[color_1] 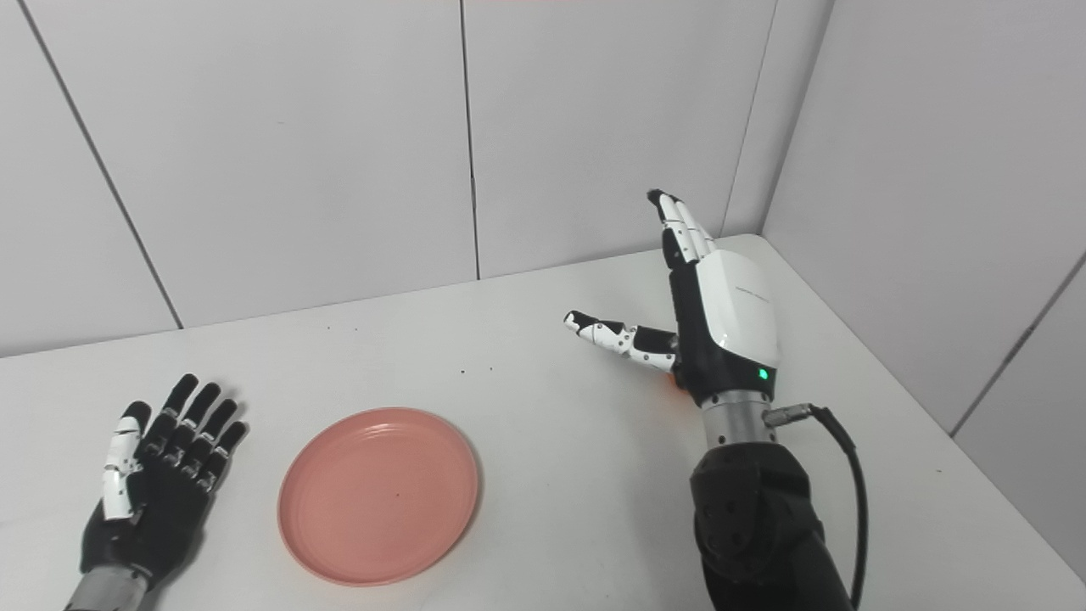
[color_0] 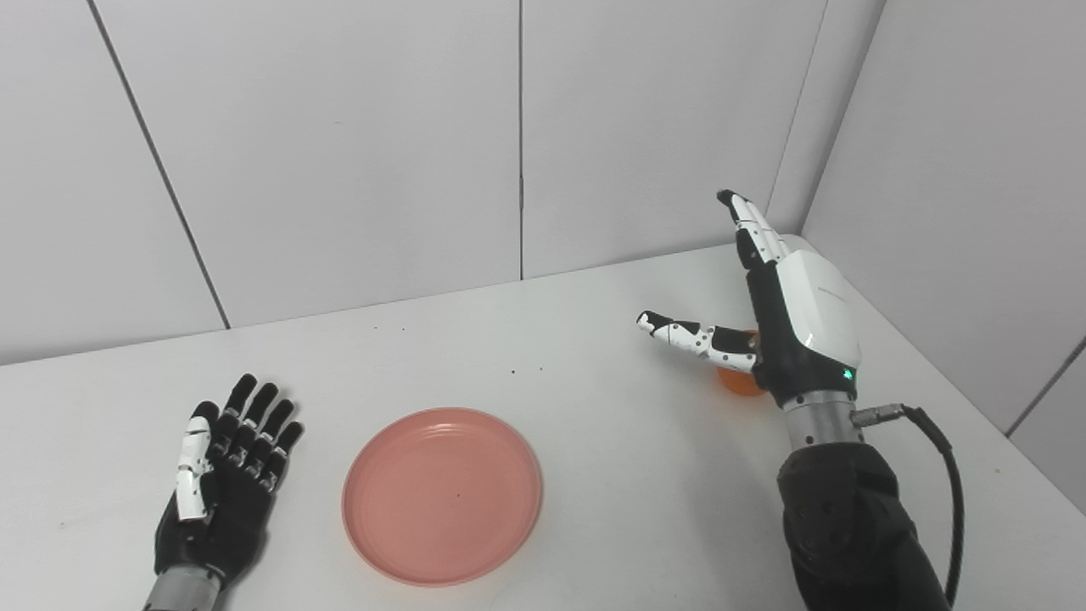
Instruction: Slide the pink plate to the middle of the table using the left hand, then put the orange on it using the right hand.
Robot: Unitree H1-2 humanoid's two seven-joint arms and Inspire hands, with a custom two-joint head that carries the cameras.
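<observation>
left eye view: left hand [color_0: 222,475] spread flat at pink plate's [color_0: 442,495] 9 o'clock; right hand [color_0: 785,327] spread, raised over orange [color_0: 736,382]

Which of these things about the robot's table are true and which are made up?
1. The pink plate has nothing on it. True.
2. The orange is sitting on the plate. False: it is on the table, mostly hidden behind the right hand.
3. The left hand is holding the plate. False: it lies open beside the plate, not touching it.
4. The right hand is open, with its fingers pointing up. True.
5. The plate is closer to the left hand than to the right hand. True.
</observation>
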